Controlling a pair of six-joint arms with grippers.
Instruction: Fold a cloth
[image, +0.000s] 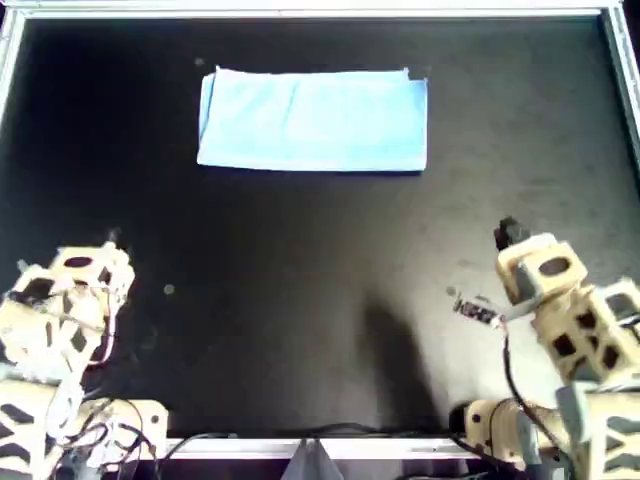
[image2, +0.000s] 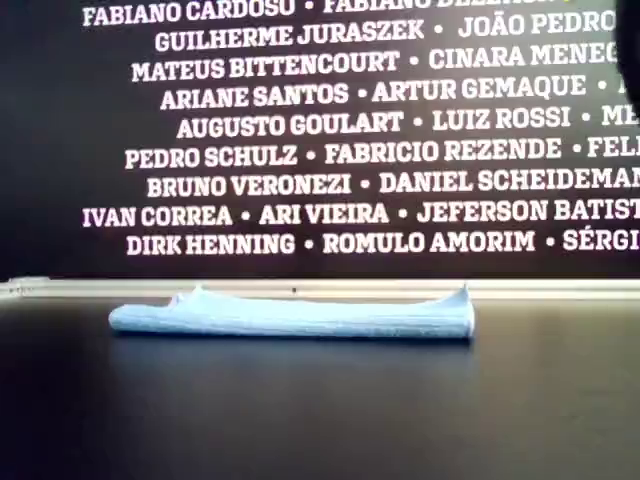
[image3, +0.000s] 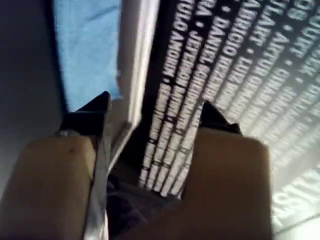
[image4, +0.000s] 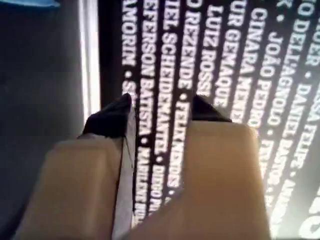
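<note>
The cloth (image: 314, 120) lies already folded into a neat oblong near the desk's (image: 300, 320) far edge, while the left gripper (image3: 152, 107) and right gripper (image4: 160, 107), both parted and empty, hang well apart from it.

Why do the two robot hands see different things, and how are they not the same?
The left hand has the blue cloth plainly ahead of it; the right hand catches only a sliver of it. The left hand's gap looks wider than the right hand's. Both are open, hold nothing, and sit far from the cloth.
</note>
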